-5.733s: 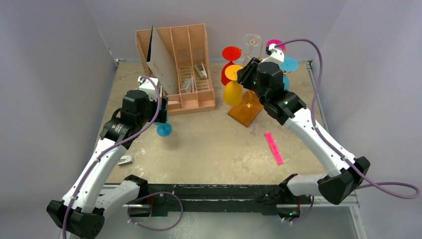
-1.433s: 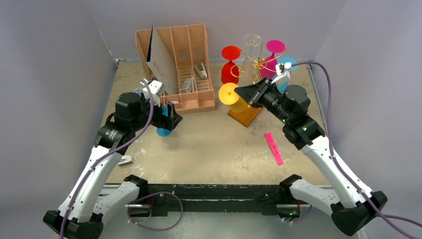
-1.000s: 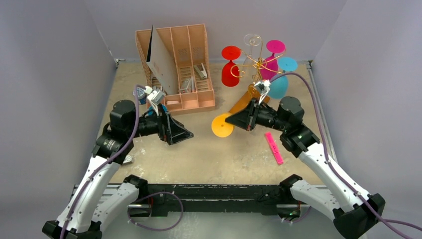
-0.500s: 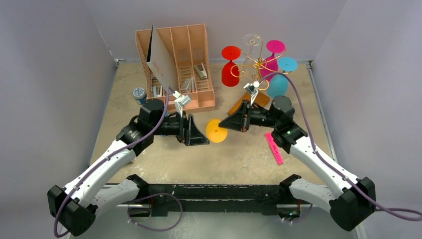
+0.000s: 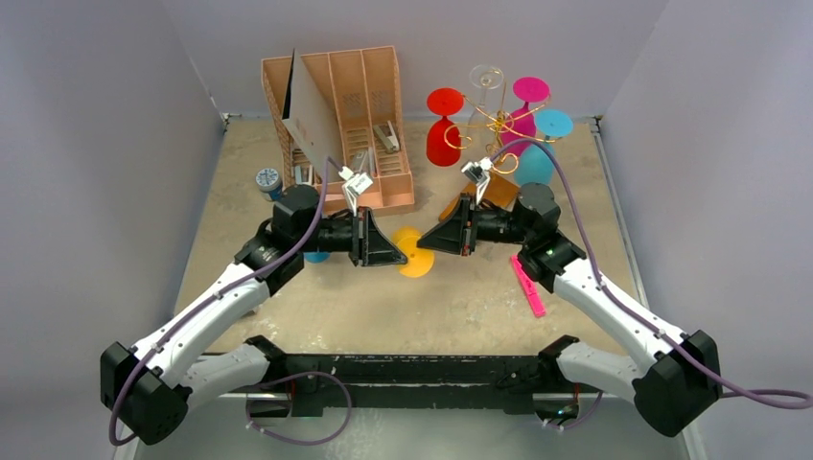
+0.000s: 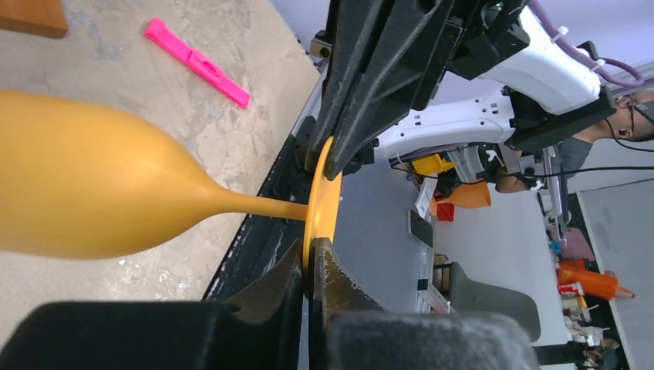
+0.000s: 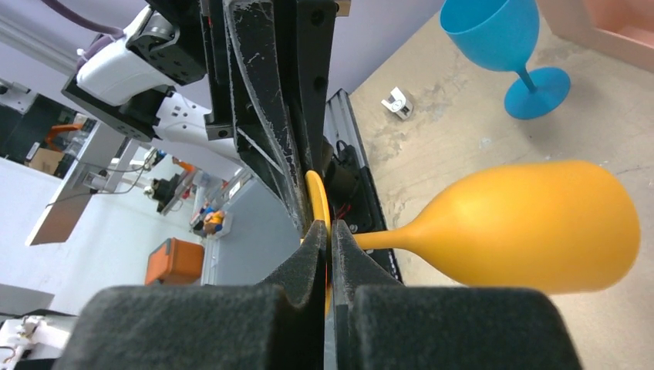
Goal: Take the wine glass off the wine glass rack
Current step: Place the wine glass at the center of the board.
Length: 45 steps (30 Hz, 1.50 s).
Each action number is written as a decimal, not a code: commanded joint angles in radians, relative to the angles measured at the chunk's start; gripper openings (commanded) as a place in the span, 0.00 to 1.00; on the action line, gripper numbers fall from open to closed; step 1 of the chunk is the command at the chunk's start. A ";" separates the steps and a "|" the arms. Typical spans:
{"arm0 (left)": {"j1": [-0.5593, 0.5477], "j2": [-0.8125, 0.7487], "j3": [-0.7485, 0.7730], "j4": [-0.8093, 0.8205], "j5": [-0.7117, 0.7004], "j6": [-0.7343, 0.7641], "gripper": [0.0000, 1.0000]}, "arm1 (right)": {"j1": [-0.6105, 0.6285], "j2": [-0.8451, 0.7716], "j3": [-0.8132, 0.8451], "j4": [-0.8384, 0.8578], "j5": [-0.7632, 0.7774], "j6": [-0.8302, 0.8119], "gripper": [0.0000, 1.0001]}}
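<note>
Table (image 5: 451,307): walled at both sides
Wine glass rack (image 5: 491,120): at rear right
Yellow wine glass (image 5: 414,257): off the rack, upside down above mid-table
Left gripper (image 6: 312,258), right gripper (image 7: 328,231): both clamped on its foot disc
Handling: right grip is best released only once left is firm
Clearance: open room lies toward the near edge; file organiser (image 5: 383,192) stands close behind

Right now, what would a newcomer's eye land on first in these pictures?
The yellow wine glass is held upside down at mid-table. The left gripper and the right gripper both pinch its foot, from opposite sides. Behind it at the rear right, the wine glass rack carries a red glass, a pink glass and a teal glass.
</note>
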 commanded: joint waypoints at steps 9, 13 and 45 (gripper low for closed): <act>0.004 -0.085 0.036 -0.045 -0.067 0.092 0.00 | 0.025 -0.061 0.035 -0.119 -0.118 -0.101 0.63; 0.003 -0.137 -0.003 -0.003 -0.102 0.069 0.00 | 0.049 -0.074 0.033 -0.131 -0.124 -0.080 0.70; 0.003 -0.233 -0.071 0.047 -0.148 0.029 0.00 | 0.175 0.008 0.020 0.079 0.088 -0.047 0.15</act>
